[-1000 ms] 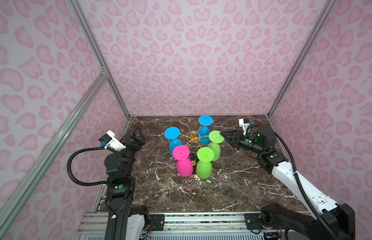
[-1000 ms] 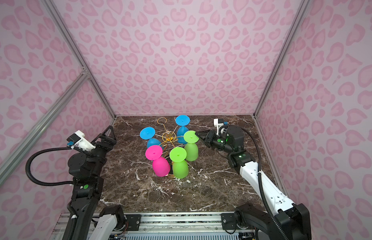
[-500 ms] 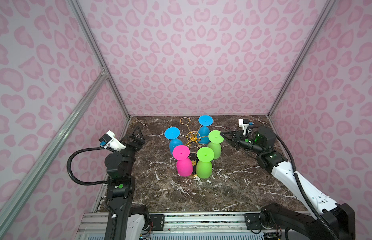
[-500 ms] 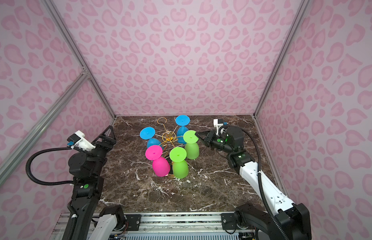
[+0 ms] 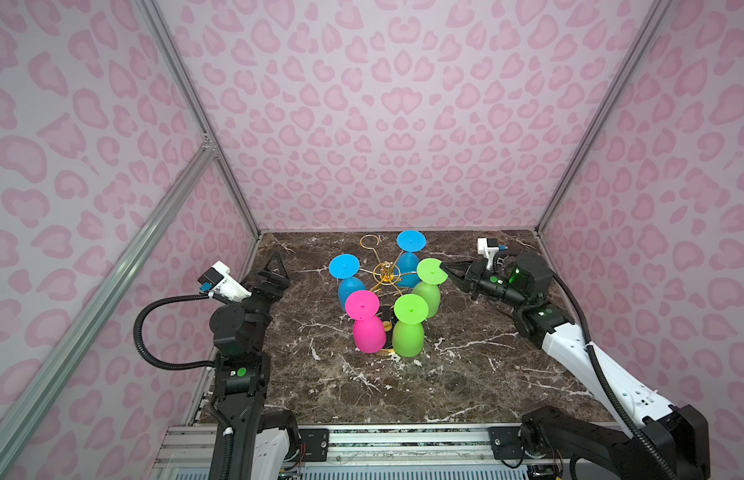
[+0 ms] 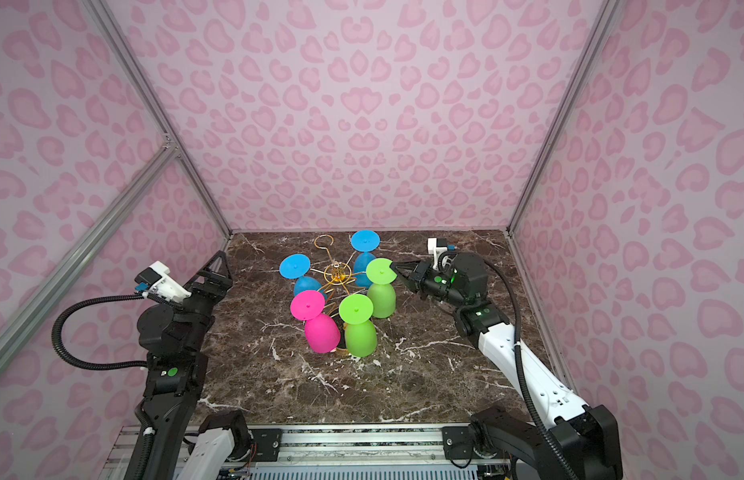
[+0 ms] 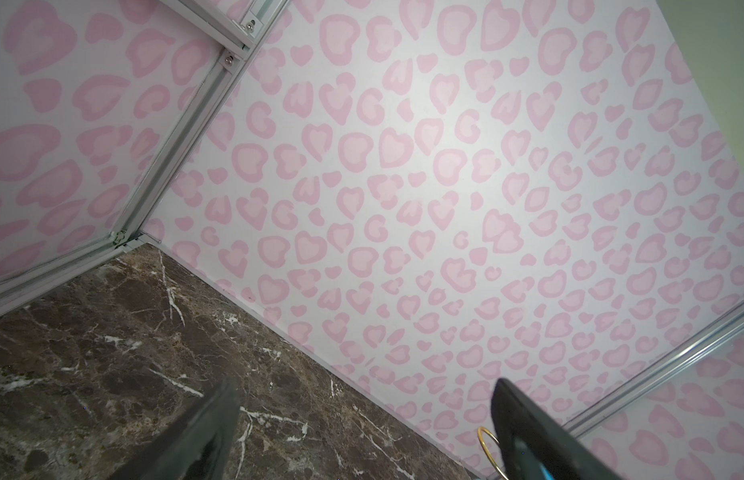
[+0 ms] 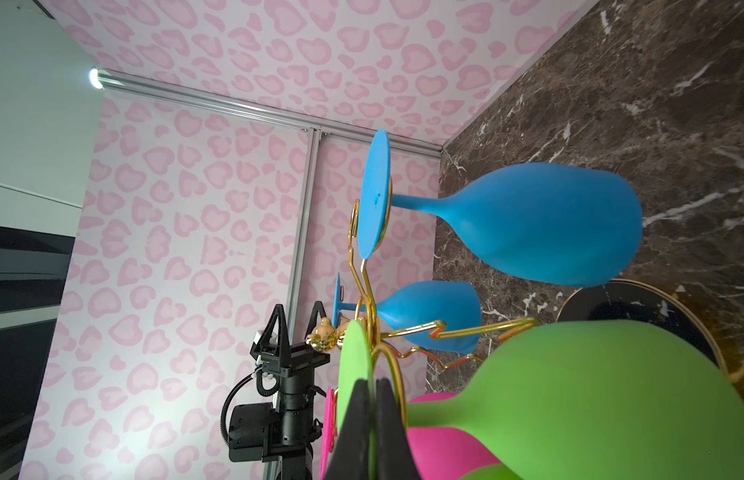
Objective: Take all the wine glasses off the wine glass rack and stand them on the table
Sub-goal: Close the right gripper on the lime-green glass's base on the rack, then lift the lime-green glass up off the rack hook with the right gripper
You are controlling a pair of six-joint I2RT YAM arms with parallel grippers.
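**Right claw pinches a green glass on the rack**

The wine glass rack stands a little behind the middle of the counter. Its gold wire arms spread from a central post above a round black base. Five glasses hang on it bowl down. The green wine glass is on the right, with a second green glass and a pink glass in front. A left blue glass and a back blue glass hang behind.

The right claw is closed on the rim of the green wine glass's foot. In the right wrist view the disc's edge sits between its fingers. The left claw hangs spread wide near the left wall, holding nothing, well apart from the rack.

The counter is dark brown marble with white veins. Walls printed with pink heart-like blotches enclose it on three sides, joined by aluminium posts.
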